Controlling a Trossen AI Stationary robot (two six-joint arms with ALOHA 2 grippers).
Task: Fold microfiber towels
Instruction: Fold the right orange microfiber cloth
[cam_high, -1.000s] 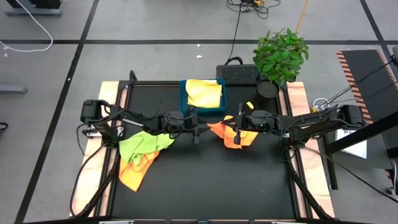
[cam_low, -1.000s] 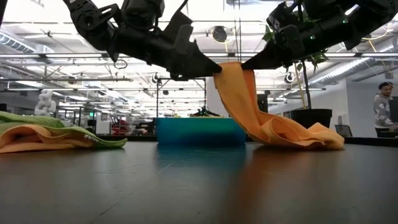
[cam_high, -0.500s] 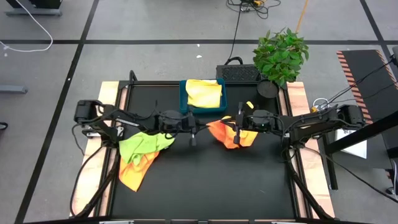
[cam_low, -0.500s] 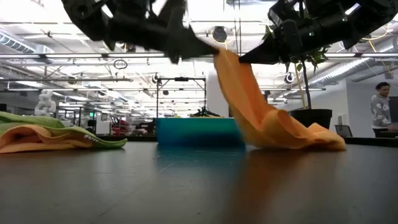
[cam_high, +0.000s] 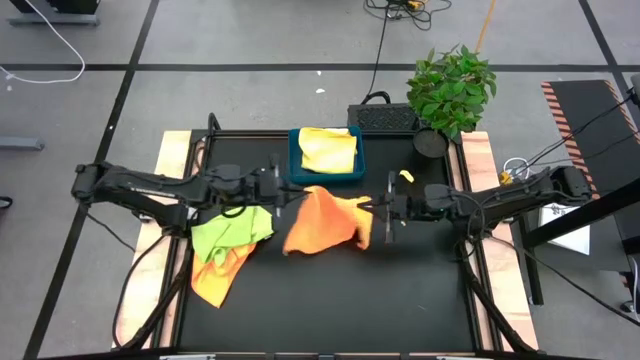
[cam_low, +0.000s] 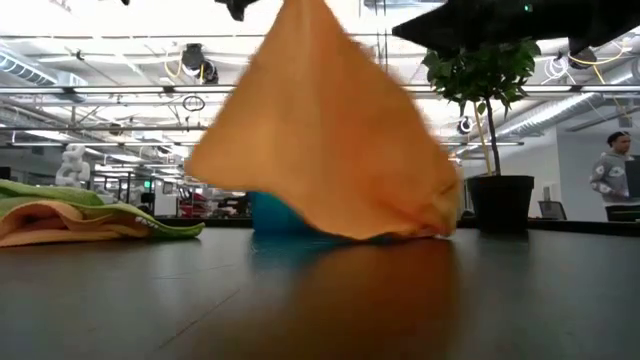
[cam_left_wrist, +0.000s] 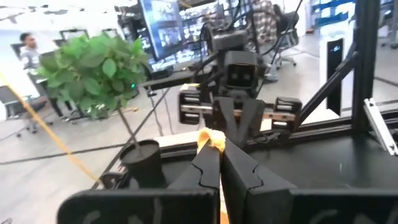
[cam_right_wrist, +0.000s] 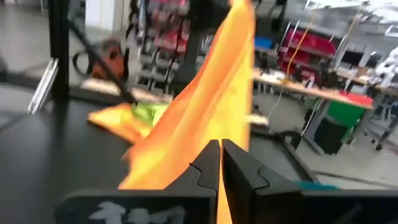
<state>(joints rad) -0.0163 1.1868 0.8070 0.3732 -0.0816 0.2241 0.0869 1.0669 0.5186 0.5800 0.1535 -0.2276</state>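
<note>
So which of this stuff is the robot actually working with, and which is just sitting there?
Part of the job:
orange towel, held up by the left gripper
green towel lying on another orange one
yellow towel

Just there:
blue tray
potted plant

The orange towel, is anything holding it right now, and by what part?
Yes. Only the left tool is shut on the orange towel: the left tool pinches one upper corner, and the towel hangs from it.
</note>
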